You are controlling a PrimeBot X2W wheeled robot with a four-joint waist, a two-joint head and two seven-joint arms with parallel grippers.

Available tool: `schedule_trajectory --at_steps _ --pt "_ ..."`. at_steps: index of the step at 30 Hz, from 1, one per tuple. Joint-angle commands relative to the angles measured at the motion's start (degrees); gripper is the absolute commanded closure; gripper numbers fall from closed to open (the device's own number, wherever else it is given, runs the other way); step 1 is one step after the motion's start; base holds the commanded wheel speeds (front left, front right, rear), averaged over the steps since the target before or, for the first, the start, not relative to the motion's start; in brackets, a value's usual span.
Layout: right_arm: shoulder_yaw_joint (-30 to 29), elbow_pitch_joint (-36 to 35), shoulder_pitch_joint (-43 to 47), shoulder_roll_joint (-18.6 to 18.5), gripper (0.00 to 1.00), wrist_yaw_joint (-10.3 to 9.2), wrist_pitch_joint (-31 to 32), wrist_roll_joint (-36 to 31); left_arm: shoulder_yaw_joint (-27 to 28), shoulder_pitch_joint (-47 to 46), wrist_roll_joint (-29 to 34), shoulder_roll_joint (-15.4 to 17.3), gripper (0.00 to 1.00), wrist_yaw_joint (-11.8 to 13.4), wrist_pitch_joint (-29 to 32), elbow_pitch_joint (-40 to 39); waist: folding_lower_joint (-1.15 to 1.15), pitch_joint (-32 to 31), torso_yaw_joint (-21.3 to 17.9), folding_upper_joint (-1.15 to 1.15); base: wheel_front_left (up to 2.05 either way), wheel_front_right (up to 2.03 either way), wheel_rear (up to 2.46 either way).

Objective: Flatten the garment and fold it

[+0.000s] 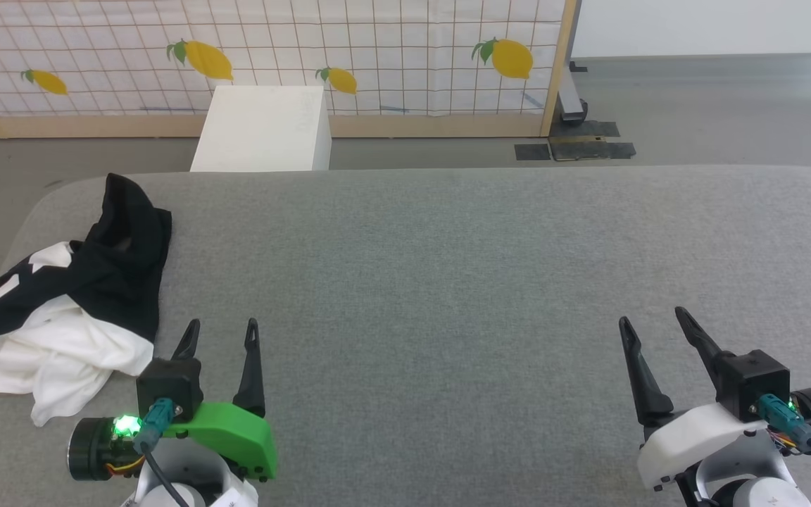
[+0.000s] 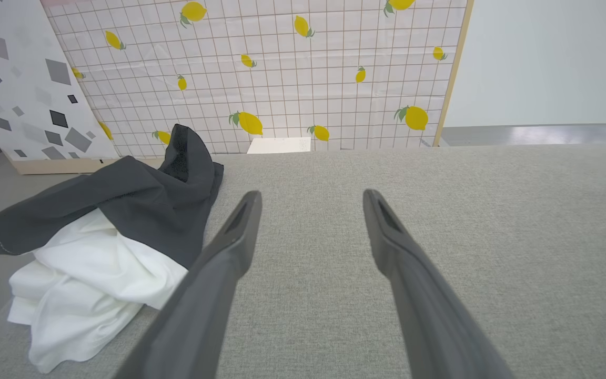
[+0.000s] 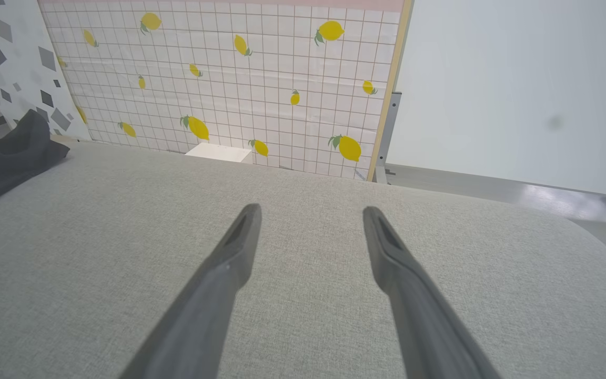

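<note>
The garment (image 1: 89, 296) lies crumpled in a heap at the left end of the grey padded table (image 1: 462, 267), black sleeves bunched over white body cloth. In the left wrist view the garment (image 2: 113, 237) sits just left of the fingers. My left gripper (image 1: 222, 325) stands open just right of the heap, apart from it, with nothing between its fingers (image 2: 240, 231). My right gripper (image 1: 650, 315) is open over bare table at the lower right, far from the cloth. A black fold of the garment (image 3: 3, 155) shows at the left edge of the right wrist view.
A white box (image 1: 265, 127) stands on the floor behind the table's far edge. A lemon-print grid panel (image 1: 377, 56) in a wooden frame closes off the back. The garment hangs partly over the table's rounded left edge.
</note>
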Motion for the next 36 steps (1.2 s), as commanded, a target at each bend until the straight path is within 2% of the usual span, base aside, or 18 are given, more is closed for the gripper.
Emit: schedule_trajectory --at_steps 1,12,36 --pt "0.1 0.3 -0.4 0.0 0.00 -0.01 -0.7 0.2 -0.3 -0.5 -0.5 0.0 0.00 0.6 -0.6 0.3 0.00 0.1 0.3 0.04 0.00 0.00 0.00" --pt "0.0 0.5 -0.8 0.0 0.00 -0.02 -1.8 0.2 -0.8 -1.1 -1.5 0.0 0.00 1.1 -1.9 1.3 0.00 0.4 3.4 0.08 0.00 0.00 0.00" --pt "-0.2 1.1 -1.5 0.1 0.00 -0.04 -4.1 0.2 -1.6 -1.6 -3.4 0.0 0.00 2.0 -4.8 2.8 0.00 0.9 14.2 0.17 0.00 0.00 0.00"
